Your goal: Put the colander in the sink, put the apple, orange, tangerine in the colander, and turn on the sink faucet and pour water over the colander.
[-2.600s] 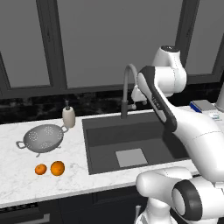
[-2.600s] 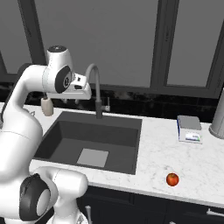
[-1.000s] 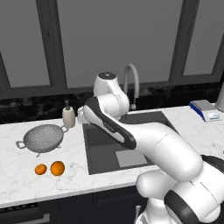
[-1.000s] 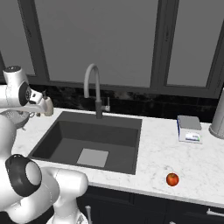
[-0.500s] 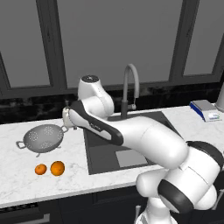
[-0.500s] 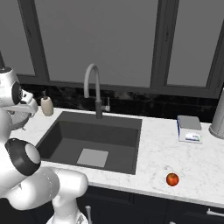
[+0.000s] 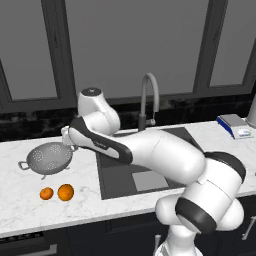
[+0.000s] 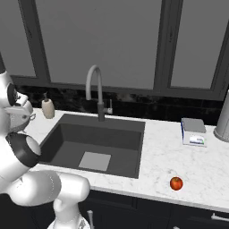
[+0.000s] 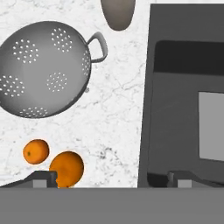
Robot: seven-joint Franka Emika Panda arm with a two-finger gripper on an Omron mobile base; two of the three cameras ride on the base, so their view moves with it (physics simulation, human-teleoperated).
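The colander (image 9: 45, 69) sits on the counter left of the sink (image 9: 183, 100), up and to the left of the empty, wide-open gripper (image 9: 111, 178), near handle loop (image 9: 99, 46) facing the basin.
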